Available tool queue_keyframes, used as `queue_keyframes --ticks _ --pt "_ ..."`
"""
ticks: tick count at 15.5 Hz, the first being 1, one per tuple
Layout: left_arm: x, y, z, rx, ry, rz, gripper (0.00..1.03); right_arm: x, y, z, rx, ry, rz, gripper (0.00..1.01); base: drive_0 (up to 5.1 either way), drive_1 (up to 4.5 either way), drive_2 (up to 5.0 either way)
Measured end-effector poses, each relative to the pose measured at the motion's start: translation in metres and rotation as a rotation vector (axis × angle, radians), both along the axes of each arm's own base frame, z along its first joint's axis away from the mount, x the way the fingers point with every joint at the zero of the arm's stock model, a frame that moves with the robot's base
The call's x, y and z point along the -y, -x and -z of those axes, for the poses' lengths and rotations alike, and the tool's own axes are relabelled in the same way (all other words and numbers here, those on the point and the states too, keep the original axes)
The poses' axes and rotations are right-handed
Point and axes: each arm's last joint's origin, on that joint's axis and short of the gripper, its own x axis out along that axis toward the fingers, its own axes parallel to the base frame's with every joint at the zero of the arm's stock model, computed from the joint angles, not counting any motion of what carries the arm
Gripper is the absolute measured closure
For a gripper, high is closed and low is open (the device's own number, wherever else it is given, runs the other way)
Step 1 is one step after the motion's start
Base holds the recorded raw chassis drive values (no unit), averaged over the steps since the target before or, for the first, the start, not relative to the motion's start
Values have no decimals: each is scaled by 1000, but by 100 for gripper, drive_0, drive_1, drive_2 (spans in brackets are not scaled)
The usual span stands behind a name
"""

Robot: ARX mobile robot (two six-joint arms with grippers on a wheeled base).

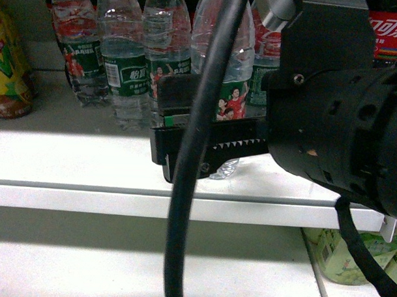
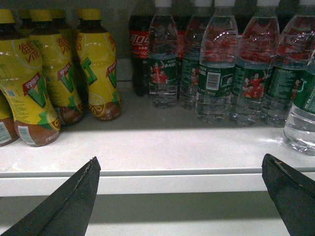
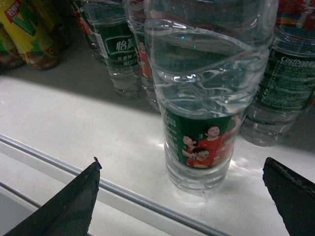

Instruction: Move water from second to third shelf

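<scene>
The water (image 3: 206,98) is a clear ribbed bottle with a green label of red-shirted figures. It stands upright on the white shelf (image 3: 88,118) near the front edge, ahead of the row. My right gripper (image 3: 181,164) is open, its black fingertips wide on either side of the bottle's base and a little short of it, touching nothing. In the head view the right arm fills the right side, and the right gripper (image 1: 186,141) partly hides the water (image 1: 230,91). My left gripper (image 2: 181,158) is open and empty before the shelf lip, further left.
More water bottles (image 2: 216,69) line the back of the shelf. Yellow drink bottles (image 2: 34,78) stand to their left beside a dark cola bottle (image 2: 140,49). A black cable (image 1: 190,187) crosses the head view. Green bottles (image 1: 351,258) sit on the lower shelf at right.
</scene>
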Motion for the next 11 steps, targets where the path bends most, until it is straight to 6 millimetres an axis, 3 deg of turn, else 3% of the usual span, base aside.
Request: queue_keyframes --ticks 11 --pt "0 0 0 0 0 0 5 -27 -45 6 -50 47 178 3 0 0 0"
